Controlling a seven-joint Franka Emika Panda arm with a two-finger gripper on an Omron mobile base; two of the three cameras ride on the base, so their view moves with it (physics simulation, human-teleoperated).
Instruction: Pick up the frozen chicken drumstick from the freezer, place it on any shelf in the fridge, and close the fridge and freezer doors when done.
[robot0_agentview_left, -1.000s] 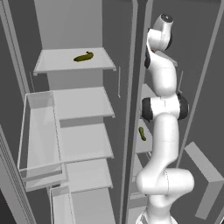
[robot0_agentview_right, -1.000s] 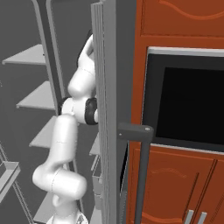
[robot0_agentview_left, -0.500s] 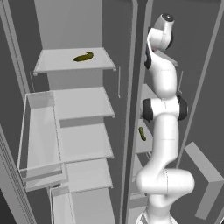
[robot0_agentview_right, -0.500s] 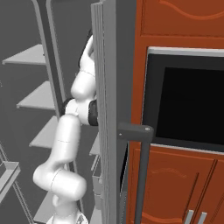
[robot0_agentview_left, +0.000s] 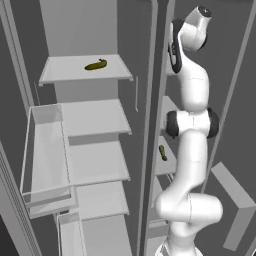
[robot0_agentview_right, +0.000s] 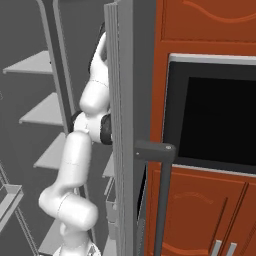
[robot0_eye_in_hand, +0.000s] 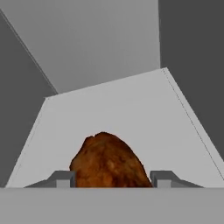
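Observation:
In the hand view the frozen chicken drumstick (robot0_eye_in_hand: 107, 159), a reddish-brown lumpy piece, is held up off a short pale freezer shelf (robot0_eye_in_hand: 131, 100). My gripper (robot0_eye_in_hand: 113, 179) is around it, one dark fingertip against each side, so it is shut on the drumstick. In the left base view my arm (robot0_agentview_left: 192, 95) rises high and reaches left into the narrow freezer compartment (robot0_agentview_left: 167, 110), where the hand is hidden behind the divider. The wider fridge (robot0_agentview_left: 85, 30) stands open to the left, its broad shelf (robot0_agentview_left: 90, 117) bare.
A dark green pickle (robot0_agentview_left: 96, 65) lies on the top fridge shelf and another pickle (robot0_agentview_left: 162, 152) on a lower freezer shelf. An open door bin (robot0_agentview_left: 45, 160) juts out at the left. The open freezer door (robot0_agentview_right: 125, 125) with its handle (robot0_agentview_right: 160, 200) stands beside orange cabinets (robot0_agentview_right: 210, 50).
The arm has moved up and to the right. The fingers have drawn slightly closer around the drumstick.

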